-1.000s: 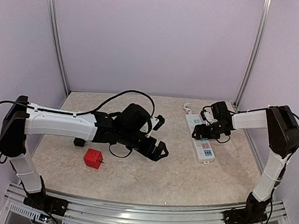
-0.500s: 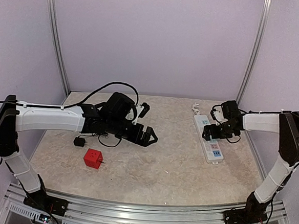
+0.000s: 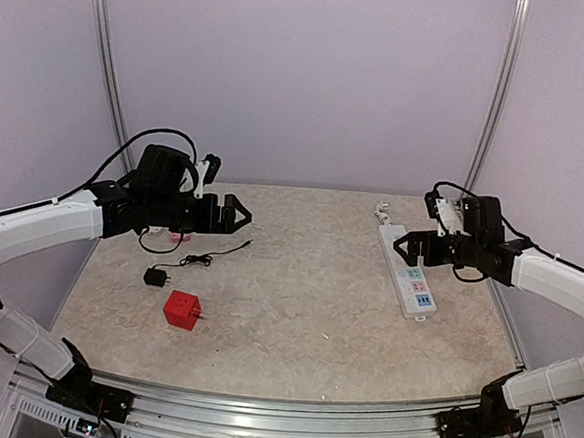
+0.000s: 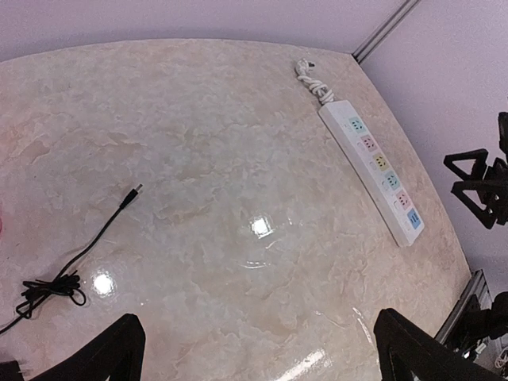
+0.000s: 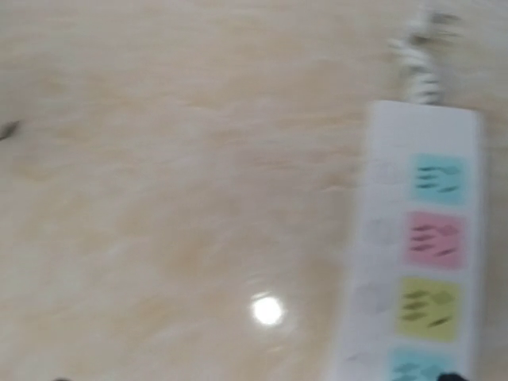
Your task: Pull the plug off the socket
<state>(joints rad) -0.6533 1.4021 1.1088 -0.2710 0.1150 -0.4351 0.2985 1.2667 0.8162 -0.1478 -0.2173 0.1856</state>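
Note:
The socket (image 3: 409,272), a long white strip with pastel outlet faces, lies at the right of the table and also shows in the left wrist view (image 4: 373,163) and, blurred, in the right wrist view (image 5: 413,238). No outlet face that shows has anything in it. A small black plug (image 3: 155,277) rests on the table at the left, its thin cord (image 4: 95,238) trailing right. My left gripper (image 3: 226,190) hangs open and empty above the back left. My right gripper (image 3: 420,226) is open and empty above the socket.
A red cube adapter (image 3: 181,310) sits on the marble tabletop near the front left, close to the black plug. The socket's coiled white cord (image 4: 311,78) lies at its far end. Purple walls and metal posts enclose the table.
The left arm has drawn back from the table's middle to the back left. The right arm has risen above the socket. The socket shifted slightly right early on.

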